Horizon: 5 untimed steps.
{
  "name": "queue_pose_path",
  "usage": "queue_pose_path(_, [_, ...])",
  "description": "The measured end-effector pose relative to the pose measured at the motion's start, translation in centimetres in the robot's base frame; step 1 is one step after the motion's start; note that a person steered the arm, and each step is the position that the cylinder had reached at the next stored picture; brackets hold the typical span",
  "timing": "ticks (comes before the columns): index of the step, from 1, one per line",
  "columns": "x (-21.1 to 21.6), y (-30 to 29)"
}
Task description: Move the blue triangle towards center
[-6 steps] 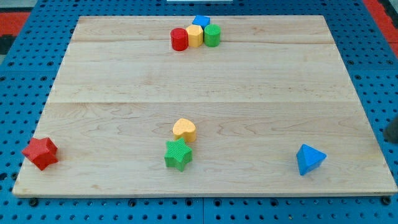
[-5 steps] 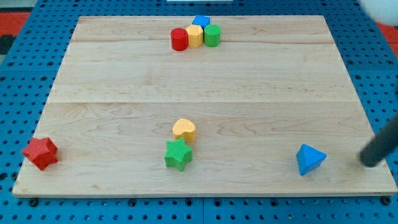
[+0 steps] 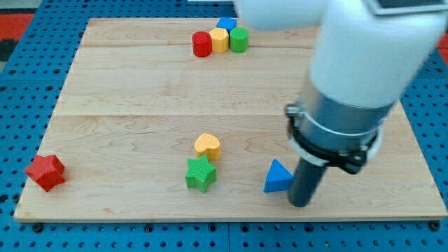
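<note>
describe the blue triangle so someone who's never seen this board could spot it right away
Start at the wooden board and go to its bottom edge, right of middle, where the dark rod comes down. The blue triangle lies just left of my tip, right of the green star. The only other blue block sits at the view's top.

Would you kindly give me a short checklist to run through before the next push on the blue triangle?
1. My tip sits against the blue triangle, on its right: ok.
2. Triangle on the board: ok.
3. Triangle at board centre: not ok, it is low and right of centre.
4. Path up-left to centre free of blocks: ok.
5. Green star and orange heart lie left of the triangle, apart from it: ok.
</note>
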<state>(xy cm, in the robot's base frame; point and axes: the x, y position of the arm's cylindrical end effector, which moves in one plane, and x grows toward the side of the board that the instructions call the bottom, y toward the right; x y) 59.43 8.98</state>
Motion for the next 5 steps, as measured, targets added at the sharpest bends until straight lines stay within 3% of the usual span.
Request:
queue_pose_path(1, [-0.8, -0.2])
queue_pose_path(2, [-4.2, -1.2])
queue_pose_path(3, [-3.6, 0.1])
queue_pose_path(4, [-2.9, -2.4])
queue_pose_path(5, [-5.8, -7.0])
